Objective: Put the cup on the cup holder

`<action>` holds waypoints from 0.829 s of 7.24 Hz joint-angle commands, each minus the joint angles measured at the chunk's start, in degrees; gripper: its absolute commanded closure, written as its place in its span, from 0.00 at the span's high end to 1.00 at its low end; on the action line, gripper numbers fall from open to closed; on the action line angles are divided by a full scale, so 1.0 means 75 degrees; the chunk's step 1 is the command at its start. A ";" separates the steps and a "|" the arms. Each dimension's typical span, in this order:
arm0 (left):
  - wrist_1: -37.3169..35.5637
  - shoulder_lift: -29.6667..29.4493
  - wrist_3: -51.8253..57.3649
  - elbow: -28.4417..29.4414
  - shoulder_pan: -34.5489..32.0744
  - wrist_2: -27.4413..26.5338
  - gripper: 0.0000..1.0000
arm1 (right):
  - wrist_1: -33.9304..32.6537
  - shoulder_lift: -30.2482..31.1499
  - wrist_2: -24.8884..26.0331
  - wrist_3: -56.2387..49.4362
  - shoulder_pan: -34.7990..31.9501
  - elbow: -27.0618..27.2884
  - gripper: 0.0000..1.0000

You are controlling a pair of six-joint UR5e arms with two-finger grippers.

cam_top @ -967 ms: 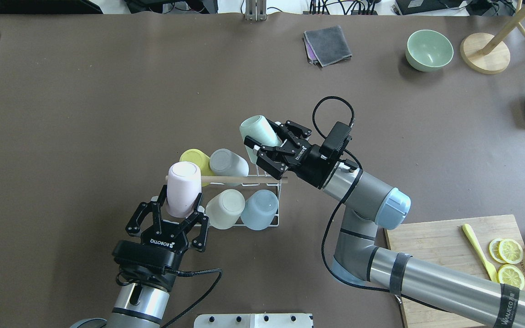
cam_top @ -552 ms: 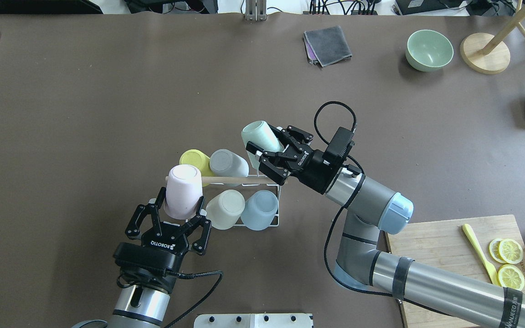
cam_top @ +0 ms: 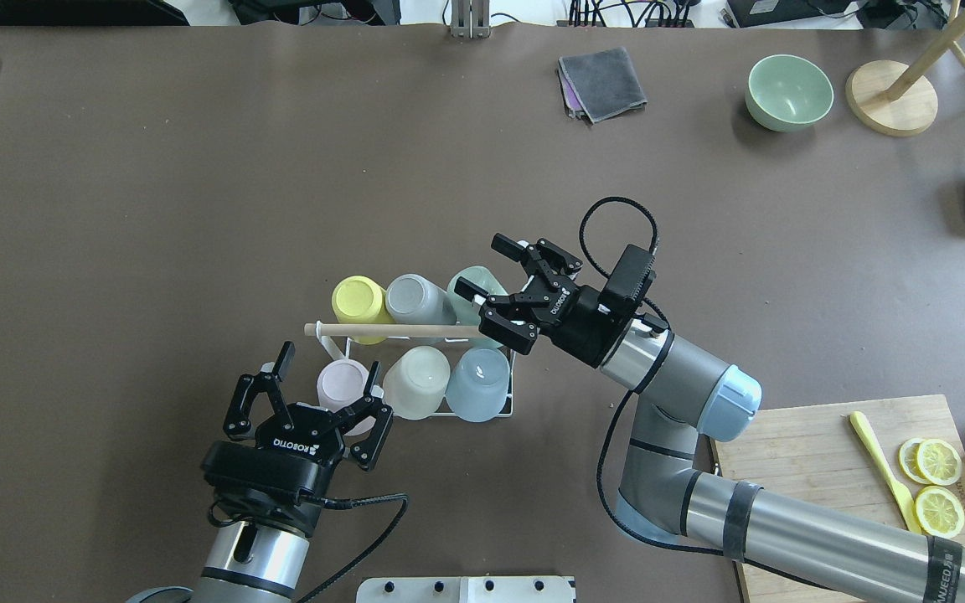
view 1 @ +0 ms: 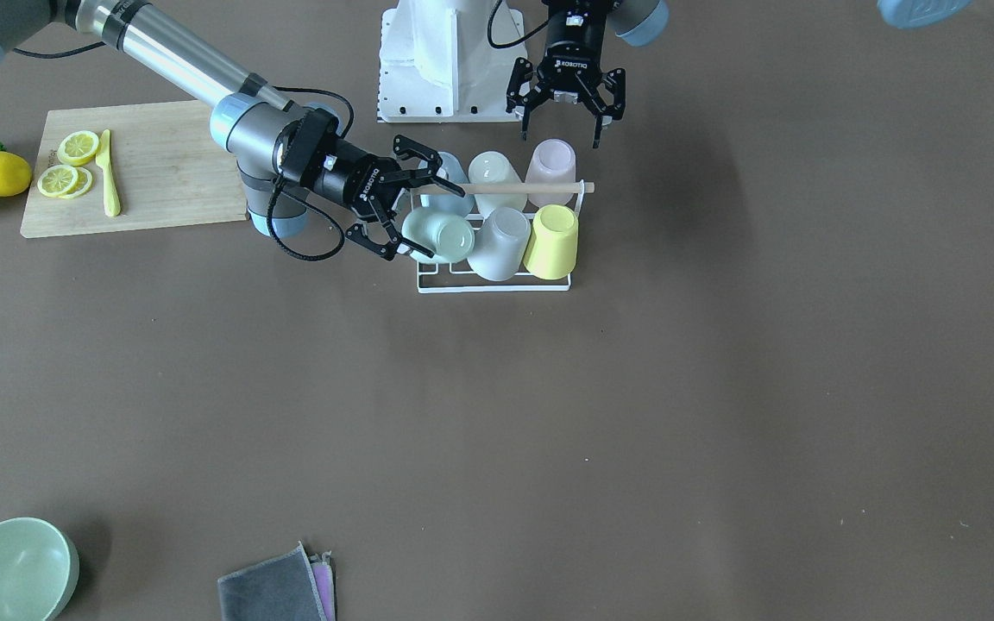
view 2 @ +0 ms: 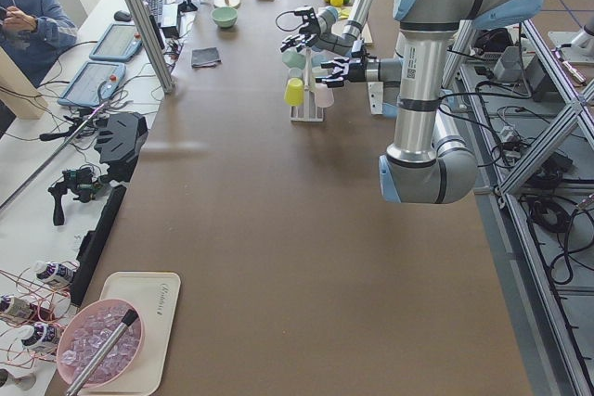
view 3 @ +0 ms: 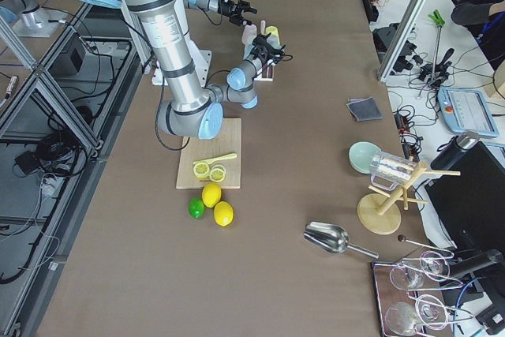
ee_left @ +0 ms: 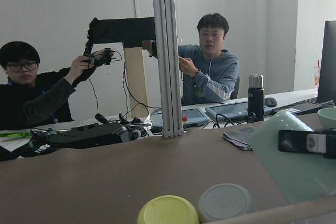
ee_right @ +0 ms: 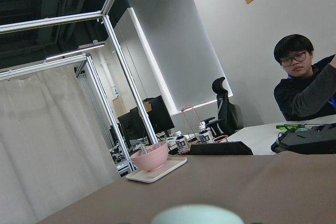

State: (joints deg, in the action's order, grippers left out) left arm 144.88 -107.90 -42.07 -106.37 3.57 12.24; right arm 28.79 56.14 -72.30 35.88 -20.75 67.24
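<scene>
Brown tabletop (cam_top: 198, 209) fills the overhead view. My right arm (cam_top: 784, 523) comes in from lower right and runs diagonally up to centre. My left arm (cam_top: 252, 557) rises from the bottom edge, left of centre. A wooden cutting board (cam_top: 792, 440) sits lower right, partly under the right arm.

The cup holder (view 1: 497, 288) stands at centre of the overhead view. It is white wire with a wooden dowel (cam_top: 403, 332) across the top, running left to right. Six cups sit on it upside down and tipped, in two rows of three, one row on each side of the dowel. The upper row, left to right, is yellow cup (cam_top: 355, 297), grey cup (cam_top: 415, 295) and mint cup (cam_top: 476, 280). The lower row is pink cup (cam_top: 338, 381), cream cup (cam_top: 415, 381) and blue cup (cam_top: 481, 383).

My left claw (cam_top: 327, 368) is below the holder's left end. It is spread wide and grips nothing, with one finger on each side of the pink cup. In the front-facing view the tips are spread wider than the cup.

My right claw (cam_top: 482, 268) is at the holder's right end, also spread apart and gripping nothing. Its fingers straddle the mint cup, which rests on the holder. I cannot tell if a pad touches the cup.
</scene>
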 commanded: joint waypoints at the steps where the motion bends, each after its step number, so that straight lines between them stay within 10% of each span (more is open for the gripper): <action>1: -0.0016 0.0577 0.0717 -0.1244 -0.0159 0.0636 0.97 | 0.0004 0.0014 0.0054 0.0021 -0.0011 0.0127 1.00; 3: -0.0039 0.1342 0.1098 -0.2035 -0.1908 0.3230 0.97 | -0.0204 0.0014 0.0054 0.0044 -0.0476 0.0291 1.00; 6: -0.2372 0.1869 0.0504 -0.1908 -0.5339 0.8366 0.97 | -0.3534 -0.0114 -0.0004 0.0278 -0.1601 0.1506 1.00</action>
State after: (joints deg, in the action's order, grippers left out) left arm 136.28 -95.54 -35.92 -120.97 -25.29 57.09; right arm 13.26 55.65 -72.14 37.56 -29.45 74.41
